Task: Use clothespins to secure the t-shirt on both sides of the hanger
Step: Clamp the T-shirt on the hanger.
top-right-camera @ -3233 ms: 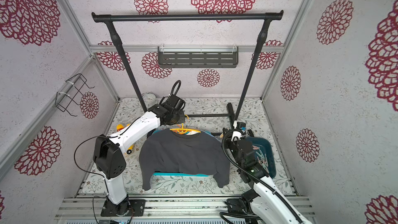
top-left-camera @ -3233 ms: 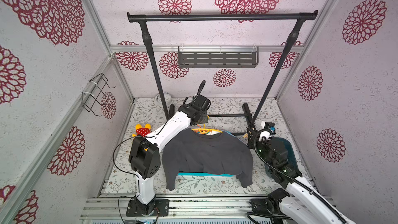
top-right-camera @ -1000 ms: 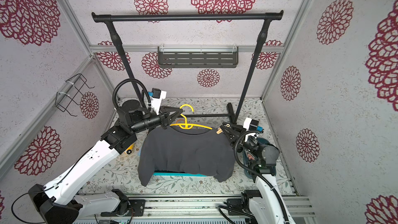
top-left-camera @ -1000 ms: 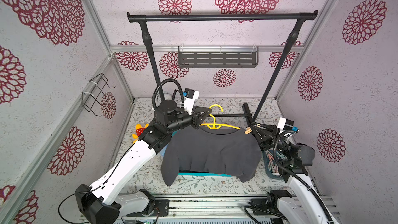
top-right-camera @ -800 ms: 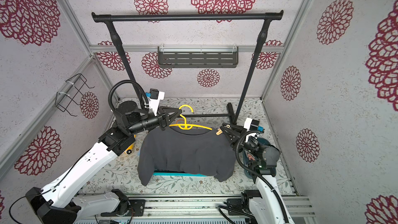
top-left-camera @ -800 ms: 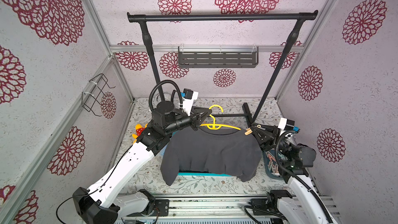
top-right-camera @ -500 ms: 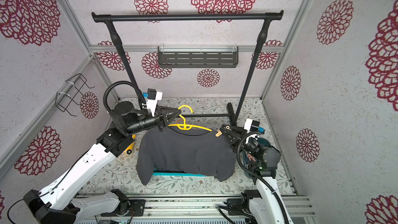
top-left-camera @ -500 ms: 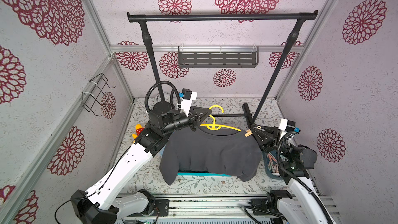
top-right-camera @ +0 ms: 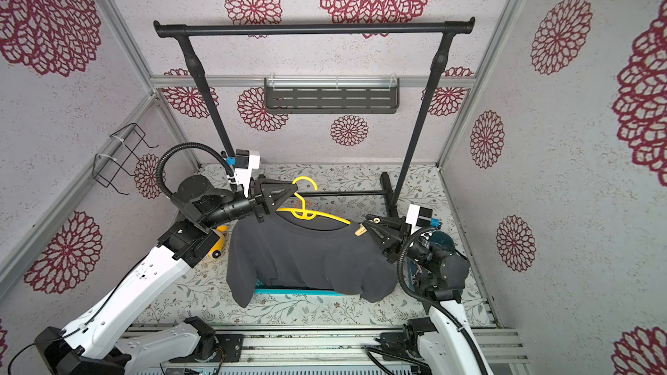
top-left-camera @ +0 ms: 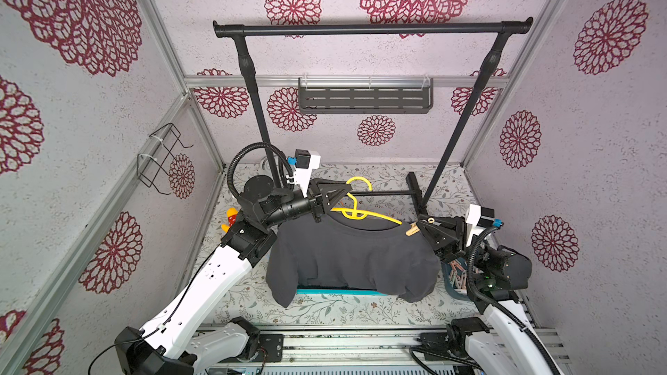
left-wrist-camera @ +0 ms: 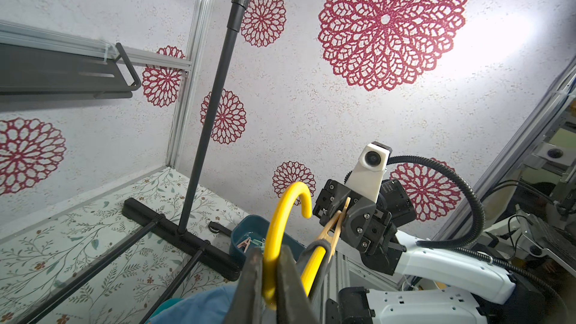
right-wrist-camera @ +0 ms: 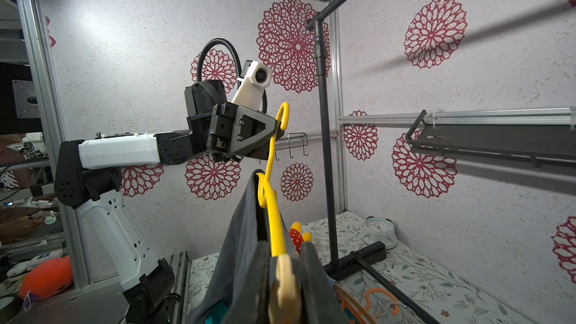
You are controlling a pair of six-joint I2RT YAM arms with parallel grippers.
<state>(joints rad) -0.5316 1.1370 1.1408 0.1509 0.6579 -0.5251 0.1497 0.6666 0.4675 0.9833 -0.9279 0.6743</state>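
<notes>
A dark grey t-shirt (top-left-camera: 346, 254) hangs on a yellow hanger (top-left-camera: 355, 211), lifted above the floor in both top views. My left gripper (top-left-camera: 343, 194) is shut on the hanger's neck just below the hook, as the left wrist view shows (left-wrist-camera: 269, 254). My right gripper (top-left-camera: 420, 223) is shut on a peach clothespin (top-left-camera: 411, 229). The clothespin's tip meets the shirt-covered right arm of the hanger (left-wrist-camera: 311, 263). In the right wrist view the clothespin (right-wrist-camera: 285, 285) sits between the fingers, with the t-shirt (right-wrist-camera: 240, 244) draped beside it.
A black clothes rack (top-left-camera: 371, 28) stands behind, its base (top-left-camera: 415, 193) on the floor near the right arm. A blue bin (top-left-camera: 456, 275) with several clothespins lies under the right arm. A teal tray (top-left-camera: 339, 290), an orange hanger (right-wrist-camera: 371, 300), a toy (top-left-camera: 231, 216) and a clock (right-wrist-camera: 378, 229) are nearby.
Since three seconds ago the shirt and hanger came up off the tray and the right gripper brought the clothespin to the shoulder. In the last second both arms moved slightly.
</notes>
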